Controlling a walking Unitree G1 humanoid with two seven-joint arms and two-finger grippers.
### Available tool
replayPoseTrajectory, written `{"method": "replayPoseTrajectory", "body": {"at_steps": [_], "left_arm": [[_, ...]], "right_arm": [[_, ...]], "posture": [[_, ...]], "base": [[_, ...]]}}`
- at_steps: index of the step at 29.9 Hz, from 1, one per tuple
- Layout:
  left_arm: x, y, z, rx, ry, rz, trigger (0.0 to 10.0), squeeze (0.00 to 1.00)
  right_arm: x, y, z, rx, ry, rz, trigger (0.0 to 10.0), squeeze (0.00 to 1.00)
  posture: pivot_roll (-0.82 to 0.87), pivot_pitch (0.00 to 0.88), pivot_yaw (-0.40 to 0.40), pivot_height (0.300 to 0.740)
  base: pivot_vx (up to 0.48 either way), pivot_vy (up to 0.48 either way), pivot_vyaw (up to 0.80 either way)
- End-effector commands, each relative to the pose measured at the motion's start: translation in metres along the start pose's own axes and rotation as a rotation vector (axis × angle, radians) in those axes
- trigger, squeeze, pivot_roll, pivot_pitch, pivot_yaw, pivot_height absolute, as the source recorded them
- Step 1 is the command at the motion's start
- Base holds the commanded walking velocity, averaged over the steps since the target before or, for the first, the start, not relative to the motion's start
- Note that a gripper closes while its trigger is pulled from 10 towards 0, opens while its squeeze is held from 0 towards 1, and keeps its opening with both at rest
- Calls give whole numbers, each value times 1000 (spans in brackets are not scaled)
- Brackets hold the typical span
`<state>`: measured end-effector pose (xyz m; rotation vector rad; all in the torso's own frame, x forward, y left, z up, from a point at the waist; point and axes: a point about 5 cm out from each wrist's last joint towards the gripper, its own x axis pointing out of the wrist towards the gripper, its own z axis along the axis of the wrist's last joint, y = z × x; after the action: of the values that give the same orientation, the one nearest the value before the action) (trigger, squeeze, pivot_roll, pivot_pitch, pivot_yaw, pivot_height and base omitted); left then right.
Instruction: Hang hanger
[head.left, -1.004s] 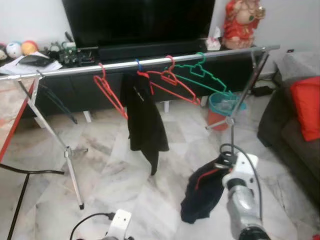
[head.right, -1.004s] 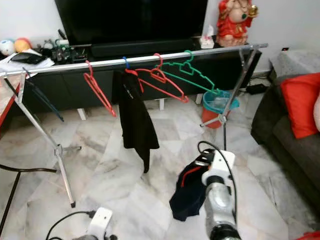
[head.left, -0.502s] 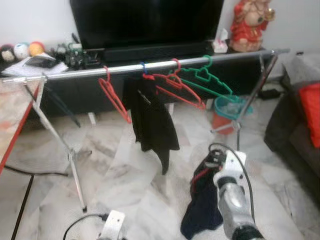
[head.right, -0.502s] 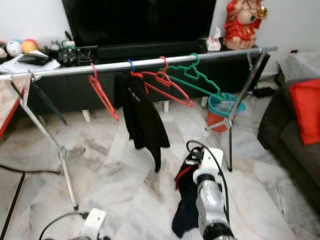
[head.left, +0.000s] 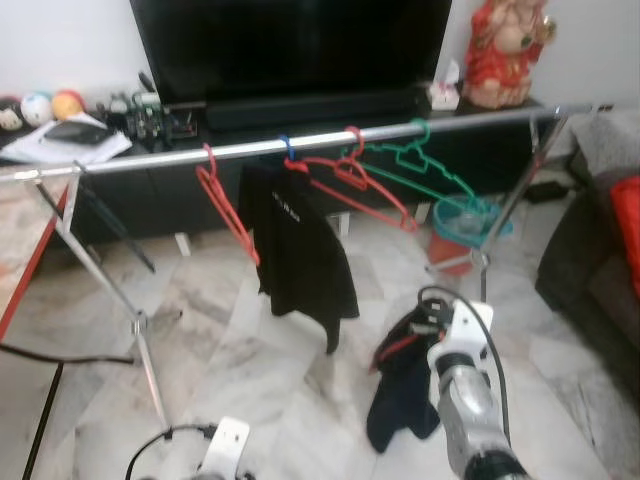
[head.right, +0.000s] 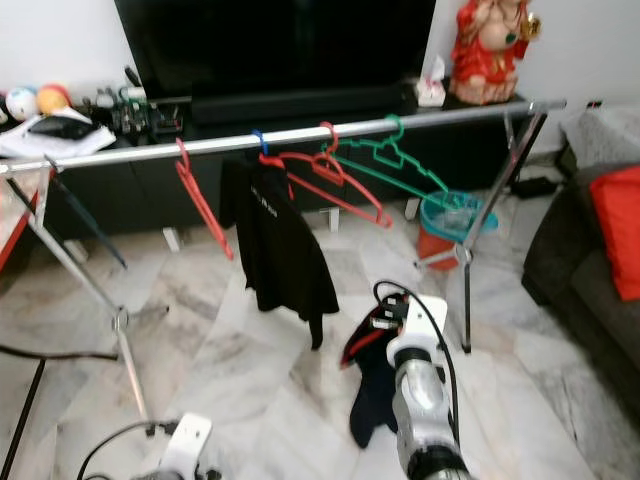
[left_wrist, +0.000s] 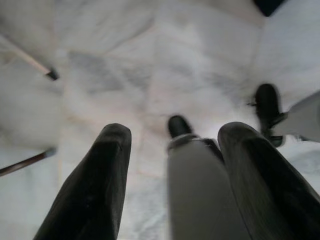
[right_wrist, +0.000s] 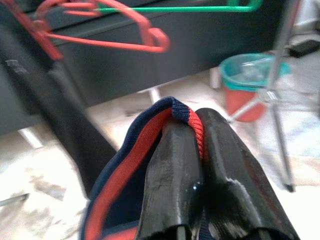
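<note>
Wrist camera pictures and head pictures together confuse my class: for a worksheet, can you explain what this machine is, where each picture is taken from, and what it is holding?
This is a wheeled robot with two silver arms, each ending in two long black fingers. The two wide pictures come from cameras in its head, looking down at a marble floor and a metal clothes rail. On the rail hang red hangers, a green hanger and a black garment. The close-up pictures come from cameras on its wrists. The right gripper is pinching a dark blue garment with red trim. The left gripper hangs open above the floor, holding nothing.
</note>
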<state>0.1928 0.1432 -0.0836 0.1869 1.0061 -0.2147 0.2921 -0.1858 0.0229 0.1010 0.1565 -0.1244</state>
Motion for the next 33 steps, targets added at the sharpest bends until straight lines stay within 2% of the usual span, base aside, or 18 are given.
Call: {"method": "replayPoseTrajectory", "body": {"at_steps": [1,33], "left_arm": [[0,3,-2,-9,1,9,10000,0],[0,3,-2,-2,1,6,10000,0]], "right_arm": [[4,4,7,16,-33,5,10000,0],[3,8,3,21,-2,42,10000,0]], "posture": [[-26,20,-4,740],[-27,11,-4,740]], "base": [[274,0,0],[275,0,0]]}}
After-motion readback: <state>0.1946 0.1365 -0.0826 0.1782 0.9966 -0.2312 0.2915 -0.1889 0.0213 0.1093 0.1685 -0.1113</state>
